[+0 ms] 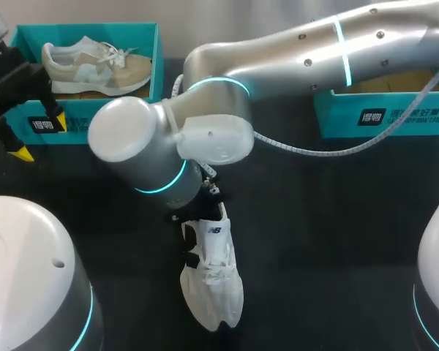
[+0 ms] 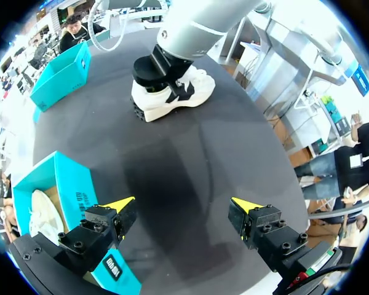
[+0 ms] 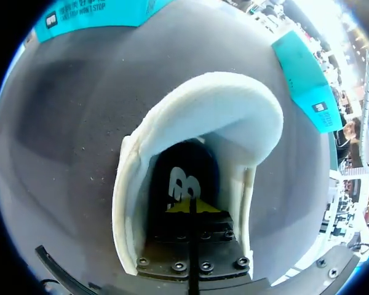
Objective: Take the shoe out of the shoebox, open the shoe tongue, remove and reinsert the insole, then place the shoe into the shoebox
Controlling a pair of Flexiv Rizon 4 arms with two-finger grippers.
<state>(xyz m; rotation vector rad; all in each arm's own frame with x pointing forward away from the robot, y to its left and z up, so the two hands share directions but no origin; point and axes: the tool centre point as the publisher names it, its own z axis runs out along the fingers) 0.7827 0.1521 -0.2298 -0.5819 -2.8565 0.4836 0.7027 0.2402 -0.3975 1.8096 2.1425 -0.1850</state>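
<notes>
A white shoe lies on the dark table near the front middle, toe toward me. My right arm reaches over it from the right and its gripper is shut, tips together deep in the shoe's opening, on the black insole. I cannot tell whether the insole is pinched. My left gripper hangs open and empty at the far left, by the front wall of a teal shoebox. From the left wrist, that gripper has the white shoe well ahead of it.
A beige shoe lies in the left shoebox, which stands just beside my left finger. A second teal shoebox stands at the back right. A grey cable trails from the right arm over the table.
</notes>
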